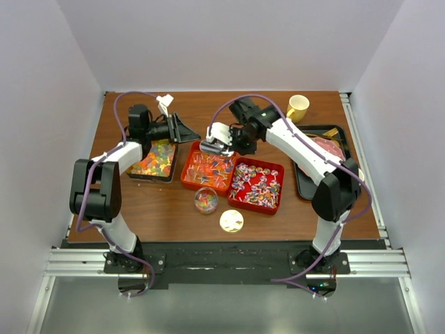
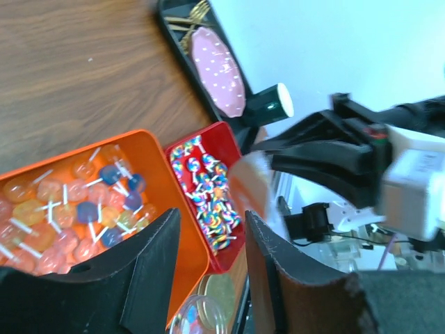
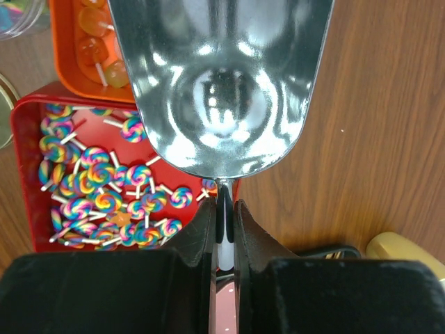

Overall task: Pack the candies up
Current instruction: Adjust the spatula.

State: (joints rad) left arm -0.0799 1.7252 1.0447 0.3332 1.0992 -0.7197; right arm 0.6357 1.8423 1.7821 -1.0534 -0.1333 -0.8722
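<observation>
My right gripper is shut on the thin handle of an empty shiny metal scoop, held over the far end of the orange tray. That tray holds see-through red, orange and blue lollipops. The red tray holds swirled candies. Gummy candies fill a black tray on the left. A small clear jar holds tiny multicoloured sweets. My left gripper is open and empty, just left of the scoop.
A round gold lid lies near the jar at the front. A yellow mug stands at the back right. A black tray with a pink dotted plate sits at the right.
</observation>
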